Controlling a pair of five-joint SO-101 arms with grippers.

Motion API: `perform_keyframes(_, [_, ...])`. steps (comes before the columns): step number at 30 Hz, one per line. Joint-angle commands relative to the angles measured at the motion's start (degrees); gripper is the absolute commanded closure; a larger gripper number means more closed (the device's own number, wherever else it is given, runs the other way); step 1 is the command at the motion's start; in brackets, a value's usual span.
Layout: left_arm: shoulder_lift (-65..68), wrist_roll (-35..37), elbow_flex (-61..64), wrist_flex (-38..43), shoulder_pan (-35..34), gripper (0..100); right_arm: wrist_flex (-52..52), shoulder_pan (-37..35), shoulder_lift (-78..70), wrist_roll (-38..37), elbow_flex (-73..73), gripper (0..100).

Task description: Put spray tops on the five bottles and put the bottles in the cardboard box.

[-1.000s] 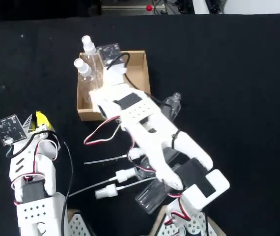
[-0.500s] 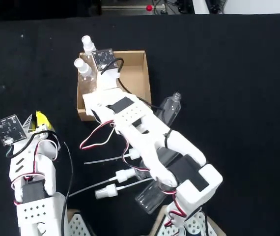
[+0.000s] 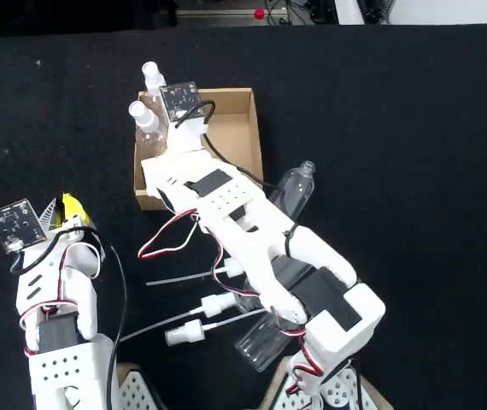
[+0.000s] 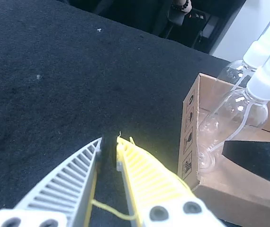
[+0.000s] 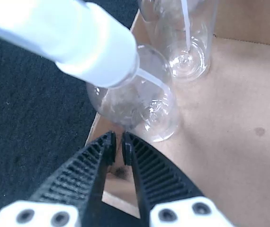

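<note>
Standing in box: two capped bottles [image 5: 147,111], upright, side by side along one side wall of the box [image 3: 242,128].
Right gripper [image 5: 116,142]: fingers nearly together with only a slit between them, gripping nothing; tips over the box's near edge, just beside the nearer capped bottle.
Lying outside: one uncapped bottle [image 3: 297,186] on the table [image 3: 414,171], just beside the box; another clear bottle [image 3: 261,342] lies partly under the right arm.
Loose spray tops [image 3: 218,303]: three, tubes attached, on the table between the two arms.
Left gripper [image 4: 109,142]: closed but for a thin gap, empty, low over bare table, apart from the box.
</note>
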State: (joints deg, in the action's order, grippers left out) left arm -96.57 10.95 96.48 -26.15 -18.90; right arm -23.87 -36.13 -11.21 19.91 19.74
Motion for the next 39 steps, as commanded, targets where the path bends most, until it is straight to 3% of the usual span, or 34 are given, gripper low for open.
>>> perform_keyframes(1, [-0.88,0.35,1.36,-0.09,-0.22,96,1.41,-0.62,0.75,0.44,-0.66,98.7])
perform_keyframes(39, [-0.88,0.35,1.36,-0.09,-0.22,96,6.68,1.32,-5.58,0.88,-4.0,98.7])
